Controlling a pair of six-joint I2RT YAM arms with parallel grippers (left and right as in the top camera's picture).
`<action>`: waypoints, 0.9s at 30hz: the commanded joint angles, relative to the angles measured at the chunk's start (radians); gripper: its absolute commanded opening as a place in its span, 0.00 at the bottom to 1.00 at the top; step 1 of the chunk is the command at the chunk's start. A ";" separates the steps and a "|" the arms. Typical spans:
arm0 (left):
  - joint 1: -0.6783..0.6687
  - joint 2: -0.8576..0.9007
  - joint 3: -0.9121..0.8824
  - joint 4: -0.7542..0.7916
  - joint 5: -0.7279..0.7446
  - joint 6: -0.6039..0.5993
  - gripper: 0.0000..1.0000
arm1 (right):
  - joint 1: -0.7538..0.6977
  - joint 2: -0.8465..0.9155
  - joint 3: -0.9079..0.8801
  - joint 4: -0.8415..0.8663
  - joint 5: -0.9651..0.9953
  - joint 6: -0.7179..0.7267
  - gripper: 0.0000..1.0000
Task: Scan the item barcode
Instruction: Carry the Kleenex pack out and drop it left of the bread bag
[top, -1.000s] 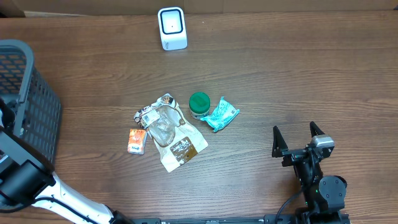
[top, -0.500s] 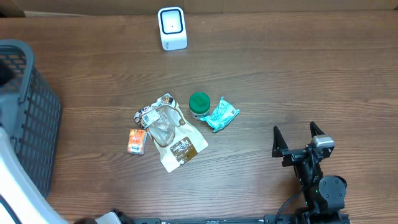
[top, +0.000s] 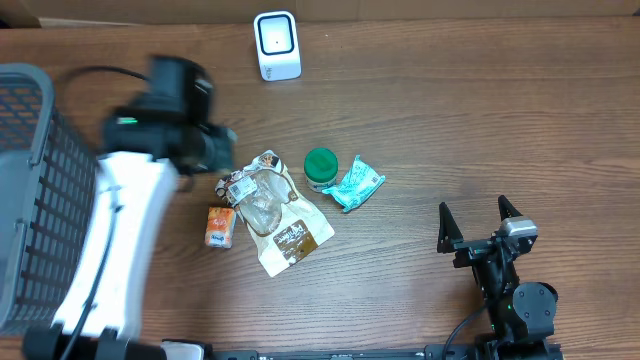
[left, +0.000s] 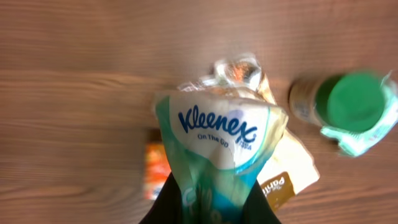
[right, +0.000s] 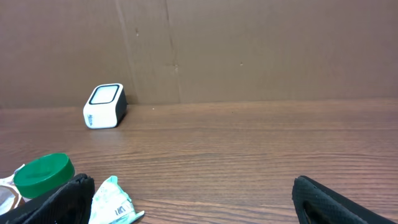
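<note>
left arm (top: 115, 235) reaching forward, blurred; left pincer (left: 211, 204) clamped on tissue pack (left: 217, 134). right pincer (top: 474, 210) held level, jaws spread wide.

A dark brown bench (top: 450, 120) with long, fine wood grain running left to right fills the floor of the scene, its surface evenly lit with a soft sheen and only faint shadows. Along its far edge stands a plain brown cardboard wall (right: 249, 50), matte and a little scuffed, with a vertical seam (right: 173, 56) running down it to the bench.
</note>
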 joint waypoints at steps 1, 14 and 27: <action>-0.096 0.032 -0.176 0.076 -0.003 -0.092 0.04 | -0.005 -0.008 -0.010 0.005 0.006 -0.001 1.00; -0.053 0.060 -0.299 0.272 -0.055 -0.067 0.04 | -0.005 -0.008 -0.010 0.005 0.006 -0.001 1.00; 0.128 0.166 -0.366 0.489 -0.115 -0.034 0.06 | -0.005 -0.008 -0.010 0.005 0.006 -0.001 1.00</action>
